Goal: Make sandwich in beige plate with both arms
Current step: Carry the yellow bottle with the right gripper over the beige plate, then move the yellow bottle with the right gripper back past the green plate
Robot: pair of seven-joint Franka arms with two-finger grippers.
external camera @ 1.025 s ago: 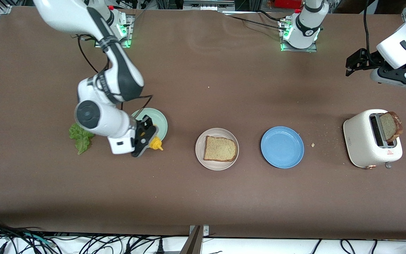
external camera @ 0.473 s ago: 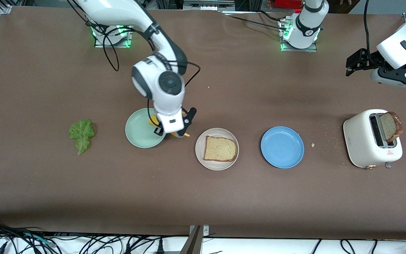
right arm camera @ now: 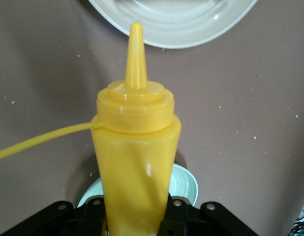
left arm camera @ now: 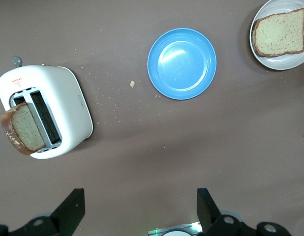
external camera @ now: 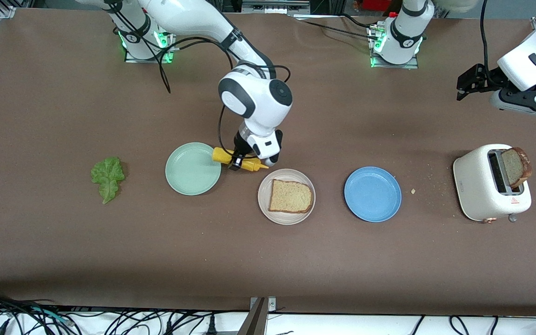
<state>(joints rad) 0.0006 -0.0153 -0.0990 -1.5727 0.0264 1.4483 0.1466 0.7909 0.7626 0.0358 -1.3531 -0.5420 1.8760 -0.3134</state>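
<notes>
Over at the right arm's end of the brown table (external camera: 63,260) lies a ruffled green lettuce leaf (external camera: 107,178), flat on the bare surface. Next along sits a round mint-green plate (external camera: 192,168) with nothing on it. Just beside its rim the right gripper (external camera: 239,164) hangs low over the table between that plate and the round pale beige plate (external camera: 286,197), its jaws clamped on a yellow plastic squeeze bottle (external camera: 239,162) held on its side, nozzle aimed toward the beige plate; the right wrist view shows the nozzle tip right at that plate's edge. On the beige plate rests one squarish slice of brown wholemeal bread (external camera: 290,196), lying flat. Farther toward the left arm's end comes a round blue plate (external camera: 372,194), then a few crumbs, then a white two-slot toaster (external camera: 491,182) with a second slice of brown bread (external camera: 515,166) standing up out of one slot. Above the table near the toaster, the left gripper (external camera: 464,86) waits in the air, jaws spread wide and holding nothing.
</notes>
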